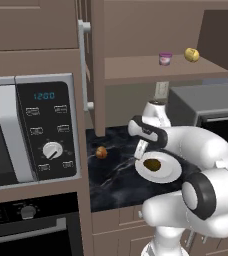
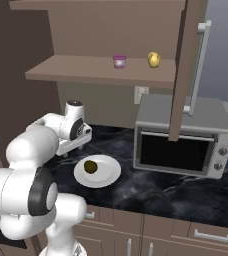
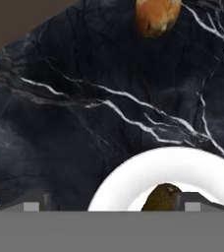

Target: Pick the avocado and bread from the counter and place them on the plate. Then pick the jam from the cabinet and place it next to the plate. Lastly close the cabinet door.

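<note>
The white plate (image 1: pixel 171 172) (image 2: pixel 109 176) (image 3: pixel 128 172) rests on the black counter (image 1: pixel 113 182) (image 2: pixel 186 192) (image 3: pixel 60 123) with the olive-brown avocado (image 1: pixel 152 164) (image 2: pixel 90 166) (image 3: pixel 162 197) lying on it. To its left, the orange-brown bread (image 1: pixel 101 152) (image 3: pixel 157 15) sits on the counter. My gripper (image 1: pixel 141 149) (image 2: pixel 67 149) (image 3: pixel 111 205) hovers just above the plate's left edge, open and holding nothing. The pink jam (image 1: pixel 165 58) (image 2: pixel 119 61) stands on the shelf of the open cabinet (image 1: pixel 151 71) (image 2: pixel 81 72). One cabinet door (image 2: pixel 186 65) swings out with its silver handle (image 2: pixel 198 65).
A yellow fruit or vegetable sits beside the jam on the shelf. A grey toaster oven (image 1: pixel 206 107) (image 2: pixel 183 137) stands right of the plate. A microwave (image 1: pixel 31 130) fills the left side, and the other door's handle (image 1: pixel 84 65) juts out above it.
</note>
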{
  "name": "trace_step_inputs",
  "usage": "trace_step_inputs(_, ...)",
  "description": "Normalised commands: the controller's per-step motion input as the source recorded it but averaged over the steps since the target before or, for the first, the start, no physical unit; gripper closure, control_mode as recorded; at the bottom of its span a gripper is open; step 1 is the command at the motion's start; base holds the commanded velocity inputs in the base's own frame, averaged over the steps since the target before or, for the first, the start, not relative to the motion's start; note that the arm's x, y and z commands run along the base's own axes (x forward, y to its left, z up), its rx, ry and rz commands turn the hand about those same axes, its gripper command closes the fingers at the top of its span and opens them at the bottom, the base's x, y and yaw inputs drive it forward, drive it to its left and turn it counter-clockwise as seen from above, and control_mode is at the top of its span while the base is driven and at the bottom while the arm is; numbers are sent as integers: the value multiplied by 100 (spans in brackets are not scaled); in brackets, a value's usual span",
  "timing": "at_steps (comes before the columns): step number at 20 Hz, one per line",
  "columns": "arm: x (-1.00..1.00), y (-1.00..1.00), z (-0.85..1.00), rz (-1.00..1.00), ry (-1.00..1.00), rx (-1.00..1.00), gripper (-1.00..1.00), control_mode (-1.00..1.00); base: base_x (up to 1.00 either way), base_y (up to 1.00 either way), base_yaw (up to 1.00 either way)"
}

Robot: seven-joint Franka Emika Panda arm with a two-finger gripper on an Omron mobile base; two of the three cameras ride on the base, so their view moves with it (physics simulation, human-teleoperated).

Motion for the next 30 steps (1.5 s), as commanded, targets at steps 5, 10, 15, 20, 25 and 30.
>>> trace_step_inputs(5,21,41,-3,5,-1,5,-100,-100,0,0,0)
trace_step_inputs(10,35,39,-1,3,-1,4,-100,-100,0,0,0)
trace_step_inputs(15,50,36,0,0,0,2,-100,-100,0,0,0)
trace_step_inputs(20,45,38,-12,0,0,0,-100,-100,0,0,0)
trace_step_inputs(25,37,27,-18,0,0,0,-100,-100,0,0,0)
trace_step_inputs(30,34,12,-29,0,0,0,-100,-100,0,0,0)
